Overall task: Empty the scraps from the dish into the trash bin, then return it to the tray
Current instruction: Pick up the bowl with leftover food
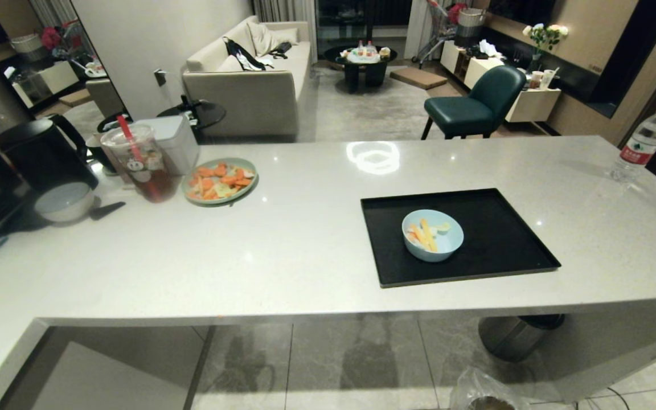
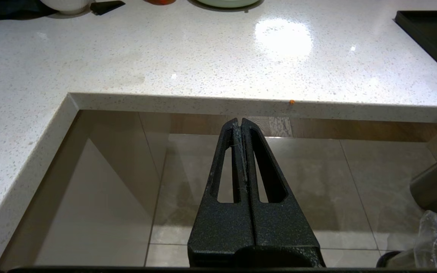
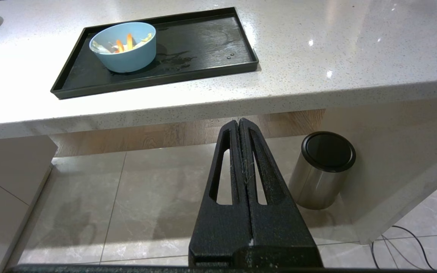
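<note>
Scraps (image 1: 426, 234) lie in the dish (image 1: 433, 235), which sits on the tray (image 1: 493, 228) atop the counter (image 1: 305, 239). Both the right gripper (image 3: 240, 122) and left gripper (image 2: 240, 121) hang below the counter's edge, fingers pressed together, well apart from the dish. Trash bin (image 1: 484, 396) stands on the floor below.

The pale speckled surface (image 1: 316, 228) carries the black tray (image 1: 493, 210), set close to its near edge. Far off to the tray's left sits a green plate (image 1: 220, 181) heaped with orange slices, and just beyond that plate a plastic cup (image 1: 137, 162) with a red straw — then a white box (image 1: 174, 142), a black kettle (image 1: 43, 156) and a white bowl (image 1: 66, 204). Well to the tray's right, by the far corner, stands a water bottle (image 1: 641, 142). On the tiled floor (image 1: 351, 364) below the tray's near edge stand a steel bin with a black lid (image 3: 323, 168) and a bag-lined bin (image 1: 484, 396) nearer the camera.
</note>
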### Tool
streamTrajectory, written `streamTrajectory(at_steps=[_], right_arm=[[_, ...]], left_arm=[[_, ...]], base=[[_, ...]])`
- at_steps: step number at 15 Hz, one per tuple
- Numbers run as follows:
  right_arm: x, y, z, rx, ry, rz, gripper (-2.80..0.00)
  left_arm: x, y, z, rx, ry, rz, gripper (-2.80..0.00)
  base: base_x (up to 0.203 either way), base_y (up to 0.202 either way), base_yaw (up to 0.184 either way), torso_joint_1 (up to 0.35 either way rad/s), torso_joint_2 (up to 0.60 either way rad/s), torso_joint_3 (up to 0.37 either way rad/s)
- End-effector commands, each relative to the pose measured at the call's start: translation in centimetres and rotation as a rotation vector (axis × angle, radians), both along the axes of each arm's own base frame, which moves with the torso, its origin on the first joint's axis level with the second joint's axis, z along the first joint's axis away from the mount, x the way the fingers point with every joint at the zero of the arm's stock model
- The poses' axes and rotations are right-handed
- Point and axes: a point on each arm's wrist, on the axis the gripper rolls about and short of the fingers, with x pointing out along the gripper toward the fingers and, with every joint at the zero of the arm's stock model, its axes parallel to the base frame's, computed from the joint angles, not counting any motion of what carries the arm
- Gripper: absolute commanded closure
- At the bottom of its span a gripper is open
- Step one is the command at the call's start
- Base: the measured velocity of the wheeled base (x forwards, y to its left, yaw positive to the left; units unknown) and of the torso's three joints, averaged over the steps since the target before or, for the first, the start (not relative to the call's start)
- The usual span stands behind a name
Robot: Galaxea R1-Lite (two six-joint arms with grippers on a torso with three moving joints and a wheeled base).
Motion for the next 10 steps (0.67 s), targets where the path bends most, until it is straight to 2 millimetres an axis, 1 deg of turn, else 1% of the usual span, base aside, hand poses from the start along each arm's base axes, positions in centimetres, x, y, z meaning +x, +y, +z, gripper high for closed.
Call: streamTrajectory(at_steps=[1, 10], right_arm=[[0.01, 0.0, 0.01, 0.0, 0.001, 0.0, 0.0], [0.01, 0.0, 0.03, -0.004, -0.001, -0.001, 0.0]], left_arm=[[0.0, 0.0, 0.0, -0.001, -0.001, 0.001, 0.0], [0.0, 0.0, 0.0, -0.001, -0.001, 0.001, 0.0]], base=[[0.0, 0.0, 0.0, 0.0, 0.0, 0.0], [0.0, 0.0, 0.0, 0.0, 0.0, 0.0]])
